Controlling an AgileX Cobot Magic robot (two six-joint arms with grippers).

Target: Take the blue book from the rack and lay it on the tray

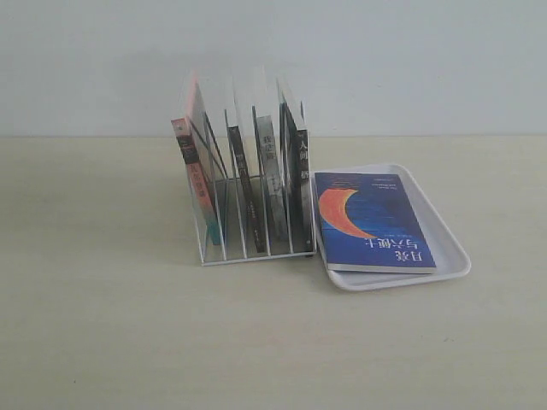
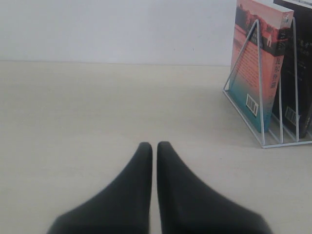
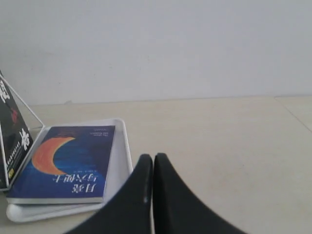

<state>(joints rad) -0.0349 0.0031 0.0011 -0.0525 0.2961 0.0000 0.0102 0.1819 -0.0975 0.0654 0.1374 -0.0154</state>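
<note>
Tray (image 1: 444, 243): just beside the rack (image 1: 256, 255); your blue book (image 1: 372, 220) lies flat inside (cover up).
Rack: pink-spined book (image 1: 191, 175), black-spined books (image 1: 297, 166) upright in slots.
Left gripper (image 2: 154, 146), right gripper (image 3: 153, 158): pinched closed, holding nothing.

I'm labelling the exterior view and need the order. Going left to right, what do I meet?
pink-spined book → black-spined book → pale-spined book → second black-spined book → blue book, flat on the tray. The first four stand in the rack.
</note>
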